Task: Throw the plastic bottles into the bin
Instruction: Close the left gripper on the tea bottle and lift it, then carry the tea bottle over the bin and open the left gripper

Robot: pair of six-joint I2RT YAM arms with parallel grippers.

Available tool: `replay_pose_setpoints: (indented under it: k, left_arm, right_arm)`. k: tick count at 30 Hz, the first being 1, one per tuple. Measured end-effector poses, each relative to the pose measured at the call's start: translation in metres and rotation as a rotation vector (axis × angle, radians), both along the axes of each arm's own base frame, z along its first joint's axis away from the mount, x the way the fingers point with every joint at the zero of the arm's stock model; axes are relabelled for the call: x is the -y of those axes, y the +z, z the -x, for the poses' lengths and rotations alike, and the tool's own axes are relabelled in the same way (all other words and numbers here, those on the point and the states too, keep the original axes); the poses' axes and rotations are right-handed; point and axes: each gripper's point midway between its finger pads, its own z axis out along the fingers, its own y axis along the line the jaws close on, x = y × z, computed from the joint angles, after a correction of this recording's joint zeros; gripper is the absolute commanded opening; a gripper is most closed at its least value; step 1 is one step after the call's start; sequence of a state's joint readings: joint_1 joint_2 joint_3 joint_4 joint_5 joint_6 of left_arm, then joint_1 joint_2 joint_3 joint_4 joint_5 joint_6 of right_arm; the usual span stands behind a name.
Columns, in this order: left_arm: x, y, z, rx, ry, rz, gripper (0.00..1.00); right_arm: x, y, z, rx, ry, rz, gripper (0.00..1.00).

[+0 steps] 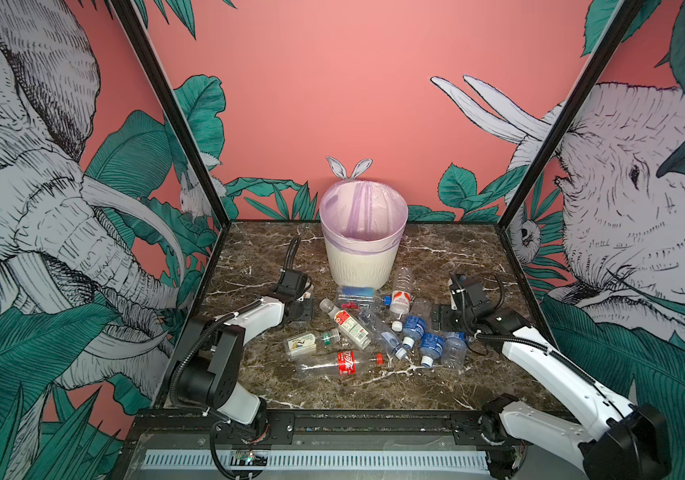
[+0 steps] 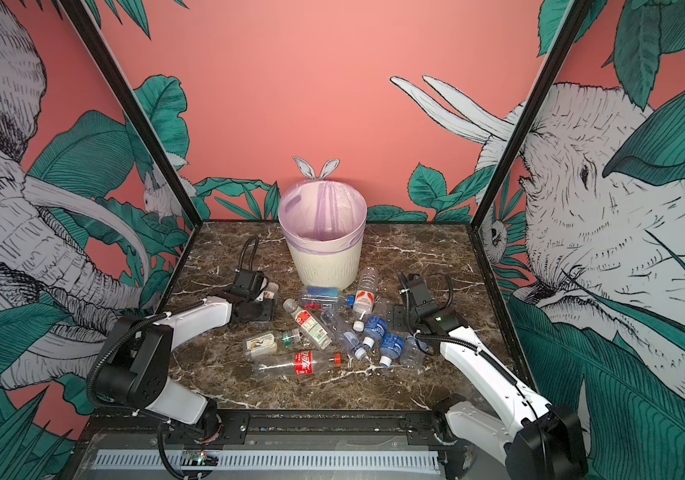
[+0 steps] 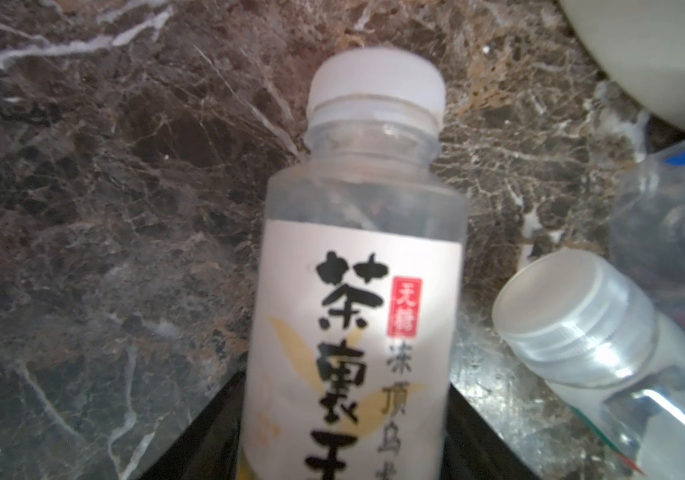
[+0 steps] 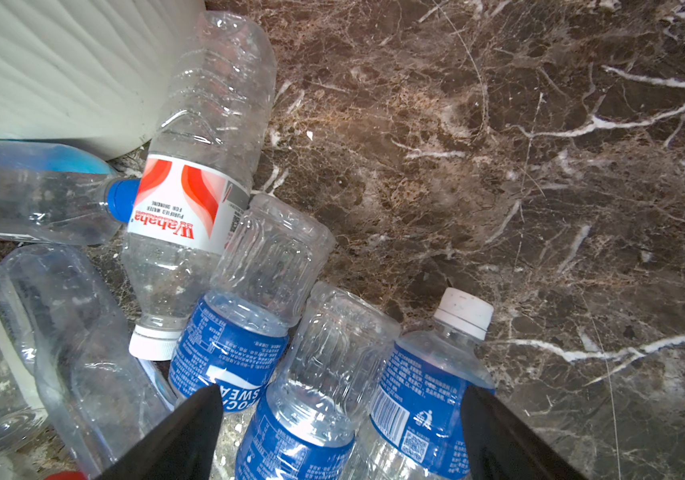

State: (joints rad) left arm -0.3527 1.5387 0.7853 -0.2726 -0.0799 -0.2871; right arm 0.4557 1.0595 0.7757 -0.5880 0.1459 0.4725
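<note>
Pink jungle-mural walls [image 1: 374, 83] with big sketched elephants box in a dark brown marble surface [image 1: 449, 386] with white veins. The bin [image 1: 363, 266], cream and ribbed with a pale lilac bag folded over its rim, stands upright at the back middle. The plastic bottles [image 1: 351, 326] are all scattered on the surface in front of it.

Closest to the bin there's a clear bottle with a blue cap [image 1: 357, 296] lying crosswise just in front of its foot. Next to that is a Wahaha bottle [image 4: 191, 199] with a red and white label, base end right by the bin's wall and white cap pointing away from it. A bit further out from the bin, 3 blue-label bottles [image 4: 228, 357] are packed side by side, touching. Farthest from the bin is a Coke bottle [image 1: 343, 365] with a red label and red cap, flat on its side.

The left fingers [image 3: 216, 436] are low near the bin's foot, 1 on each side of a tea bottle [image 3: 353, 291] with a white cap and a white label with black characters. They sit tight along its sides, but I honestly can't tell if they're squeezing it or just framing it. The right fingers [image 4: 183, 440] are spread wide, gripping nothing, hanging over the blue-label bottles in front of the bin, on the opposite side of the pile from the left fingers.
</note>
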Motion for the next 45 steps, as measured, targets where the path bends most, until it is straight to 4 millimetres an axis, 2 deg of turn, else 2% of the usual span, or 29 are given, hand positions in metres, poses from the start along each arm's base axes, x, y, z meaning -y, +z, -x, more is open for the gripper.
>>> replay_pose_setpoints:
  k: [5,9,14,18,23,27,32,37,40,45]
  left_arm:
    - [-0.002,-0.004,0.002,-0.016,-0.001,-0.013,0.54]
    - [-0.003,-0.003,0.002,-0.011,-0.004,-0.023,0.5]
    - [-0.005,0.014,-0.002,0.042,-0.003,-0.022,0.43]
    - [-0.006,0.037,-0.004,0.116,0.001,-0.009,0.42]
    - [-0.009,0.064,0.004,0.204,-0.003,0.02,0.36]
    - [-0.009,0.097,0.011,0.308,-0.017,0.064,0.35]
    - [-0.007,0.149,0.032,0.483,-0.05,0.143,0.35]
    - [0.002,0.194,0.064,0.653,-0.121,0.238,0.35]
    - [0.005,0.209,0.08,0.7,-0.154,0.277,0.35]
    - [0.005,0.221,0.094,0.725,-0.178,0.303,0.35]
  right_arm:
    - [-0.001,0.0,0.0,0.0,0.002,0.001,0.92]
    - [-0.001,0.0,0.0,0.001,0.002,0.001,0.92]
    - [-0.002,0.0,0.001,0.001,0.004,0.0,0.91]
    - [-0.002,0.001,0.001,0.006,-0.003,0.006,0.91]
    - [-0.002,0.003,0.001,0.019,-0.002,0.013,0.92]
    - [-0.002,0.002,0.002,0.039,0.005,0.017,0.93]
    - [-0.003,-0.004,0.006,0.05,0.024,0.026,0.93]
    - [-0.007,0.0,0.003,0.078,0.037,0.018,0.93]
    - [-0.009,0.001,0.002,0.083,0.043,0.015,0.94]
    - [-0.013,-0.001,0.002,0.082,0.052,0.015,0.93]
